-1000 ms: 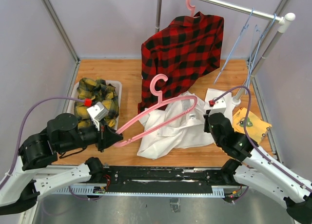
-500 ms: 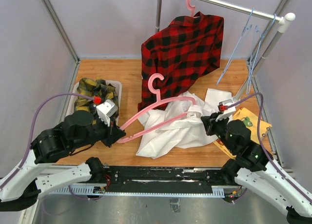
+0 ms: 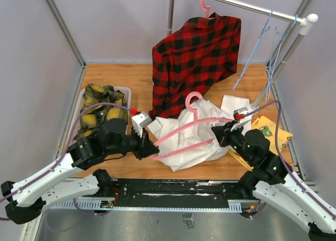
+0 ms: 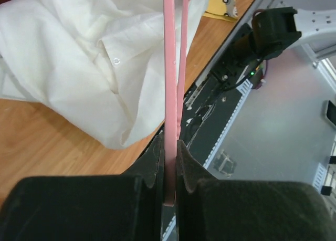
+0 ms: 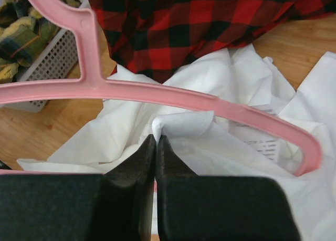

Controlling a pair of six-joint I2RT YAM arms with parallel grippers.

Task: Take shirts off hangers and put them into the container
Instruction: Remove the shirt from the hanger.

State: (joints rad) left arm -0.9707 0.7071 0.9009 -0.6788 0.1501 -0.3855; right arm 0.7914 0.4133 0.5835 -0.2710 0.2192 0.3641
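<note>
1. Pink plastic hanger (image 3: 196, 114) is held up tilted above the crumpled white shirt (image 3: 184, 158) at the near middle of the wooden worktop (image 3: 121, 75), hook pointing away from the arms.
2. The left claw (image 3: 149, 149) is clenched on the hanger's left end; the left wrist view shows the pink bar pinched between both fingers.
3. The right claw (image 3: 216, 133) is clenched on a raised fold of the white shirt, just under the hanger's upper bar, by the hanger's right end.
4. The white shirt is partly threaded on the hanger, with cloth between its two bars.
5. The red-and-black plaid shirt (image 3: 197, 57) hangs from a second pink hanger (image 3: 207, 2) on the metal rail (image 3: 247, 7); its hem drapes down near the white shirt.
6. The yellow-and-dark-green plaid shirt (image 3: 100, 112) lies bunched inside the white perforated basket (image 3: 128, 96) at the worktop's left side.
</note>
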